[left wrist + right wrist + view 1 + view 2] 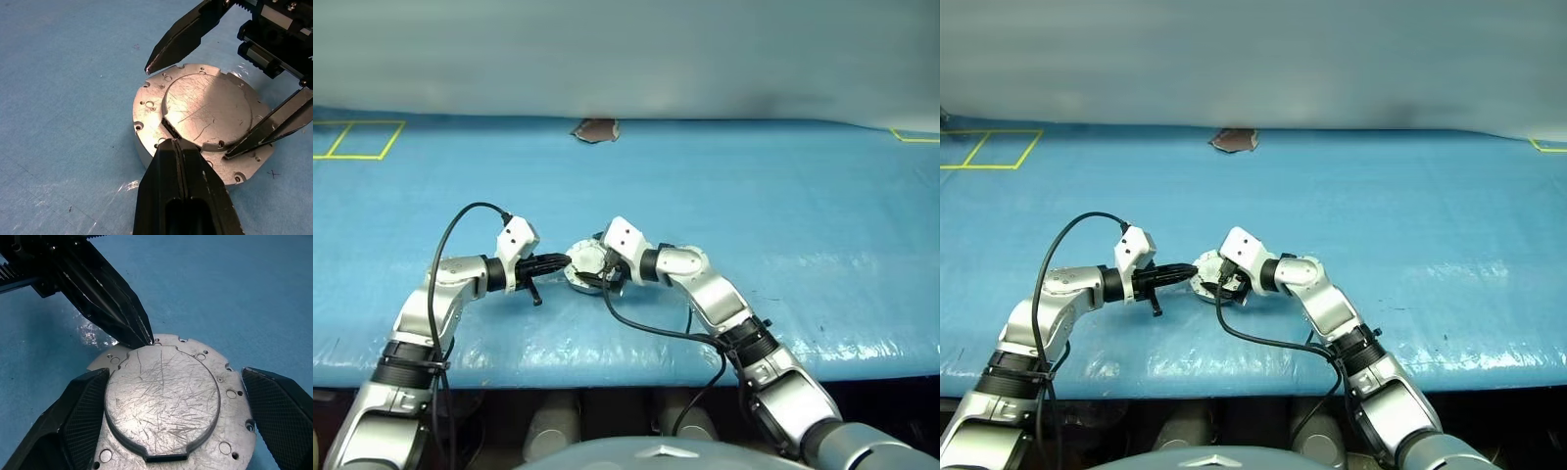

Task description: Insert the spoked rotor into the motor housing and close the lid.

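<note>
Currently lid [161, 399] lies flat on motor housing [146, 105]; left pincer [177, 147] pressed together, right pincer [171, 416] spread astride—risk: nudging housing sideways.

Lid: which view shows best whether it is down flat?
The right wrist view: the lid shows whole, scratched plain face up, sitting flat in the housing. The left wrist view shows it too, partly behind the shut left claw. In the eye views it is small between the arms.

Lab bench [783, 206] under taped blue sheeting
</note>
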You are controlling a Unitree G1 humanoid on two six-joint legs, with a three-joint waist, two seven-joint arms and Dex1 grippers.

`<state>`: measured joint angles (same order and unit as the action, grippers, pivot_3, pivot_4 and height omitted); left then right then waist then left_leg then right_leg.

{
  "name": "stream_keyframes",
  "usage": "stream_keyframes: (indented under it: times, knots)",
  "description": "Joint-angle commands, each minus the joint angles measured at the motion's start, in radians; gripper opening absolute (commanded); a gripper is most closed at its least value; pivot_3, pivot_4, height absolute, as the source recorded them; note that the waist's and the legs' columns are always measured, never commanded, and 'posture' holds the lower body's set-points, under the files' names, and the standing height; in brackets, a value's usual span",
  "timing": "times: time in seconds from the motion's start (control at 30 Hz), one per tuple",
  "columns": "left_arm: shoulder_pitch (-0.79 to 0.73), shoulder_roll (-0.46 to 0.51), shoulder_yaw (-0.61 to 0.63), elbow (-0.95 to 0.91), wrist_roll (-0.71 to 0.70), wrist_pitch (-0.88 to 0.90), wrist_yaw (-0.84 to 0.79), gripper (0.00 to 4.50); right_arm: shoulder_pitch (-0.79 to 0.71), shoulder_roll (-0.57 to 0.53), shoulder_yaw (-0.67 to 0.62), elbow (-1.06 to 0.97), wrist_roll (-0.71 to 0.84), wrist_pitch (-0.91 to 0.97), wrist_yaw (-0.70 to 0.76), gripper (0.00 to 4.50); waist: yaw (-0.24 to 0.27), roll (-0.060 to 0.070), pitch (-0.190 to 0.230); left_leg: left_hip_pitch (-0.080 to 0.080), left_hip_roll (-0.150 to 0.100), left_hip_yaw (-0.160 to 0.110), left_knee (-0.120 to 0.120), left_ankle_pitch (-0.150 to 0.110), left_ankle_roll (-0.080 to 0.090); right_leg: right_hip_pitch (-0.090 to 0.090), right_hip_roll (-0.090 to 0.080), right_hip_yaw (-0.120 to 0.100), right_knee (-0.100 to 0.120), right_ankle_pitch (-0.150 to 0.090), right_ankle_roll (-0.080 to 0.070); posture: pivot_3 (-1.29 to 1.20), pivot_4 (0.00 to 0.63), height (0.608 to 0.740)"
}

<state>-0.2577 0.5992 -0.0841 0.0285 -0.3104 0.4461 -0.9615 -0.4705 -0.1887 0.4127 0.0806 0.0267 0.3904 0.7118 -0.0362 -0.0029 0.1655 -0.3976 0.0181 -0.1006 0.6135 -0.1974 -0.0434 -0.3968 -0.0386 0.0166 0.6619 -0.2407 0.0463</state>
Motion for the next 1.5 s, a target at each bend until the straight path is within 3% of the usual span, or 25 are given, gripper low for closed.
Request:
stream_keyframes:
  times: [0.03, 0.4, 0.6, 0.97, 1.5]
  knots:
    - [0.026, -0.015, -0.022, -0.007, -0.013, 0.024, -0.016, 0.0, 0.009, 0.008, -0.076, -0.17, 0.061, 0.051, -0.024, 4.47, 0.0, 0.0, 0.0, -0.001, 0.0, 0.0, 0.0, 0.0, 0.0, -0.001, 0.0, 0.0, 0.0, 0.001, 0.002, 0.0, 0.15, 0.74]
    - [0.054, -0.053, 0.021, -0.03, -0.045, 0.015, -0.004, 0.0, 0.179, 0.102, -0.256, -0.446, 0.247, 0.369, -0.213, 4.47, 0.001, 0.0, 0.0, -0.002, -0.002, -0.001, -0.001, 0.0, 0.0, -0.001, -0.003, -0.001, -0.002, 0.0, 0.001, 0.0, 0.15, 0.74]
    - [0.077, -0.064, 0.025, -0.056, -0.059, 0.017, 0.003, 0.0, 0.288, 0.254, -0.421, -0.488, 0.394, 0.517, -0.375, 4.47, 0.0, 0.0, 0.0, -0.003, -0.002, -0.001, -0.002, 0.0, 0.0, -0.002, -0.003, 0.0, -0.002, -0.001, 0.0, 0.0, 0.15, 0.74]
    - [0.089, -0.056, 0.032, -0.071, -0.054, 0.016, 0.005, 0.0, 0.359, 0.35, -0.559, -0.397, 0.61, 0.654, -0.513, 4.47, 0.0, 0.001, 0.001, -0.003, -0.003, 0.0, -0.002, 0.0, 0.0, -0.002, -0.004, -0.001, -0.002, -0.001, -0.001, 0.0, 0.15, 0.74]
    - [0.077, -0.05, 0.033, -0.068, -0.045, 0.01, 0.01, 0.0, 0.363, 0.37, -0.569, -0.243, 0.895, 0.69, -0.572, 4.47, -0.003, 0.001, 0.001, -0.003, -0.002, 0.0, -0.002, -0.001, 0.001, -0.003, -0.003, 0.0, -0.002, -0.002, -0.001, 0.0, 0.15, 0.74]
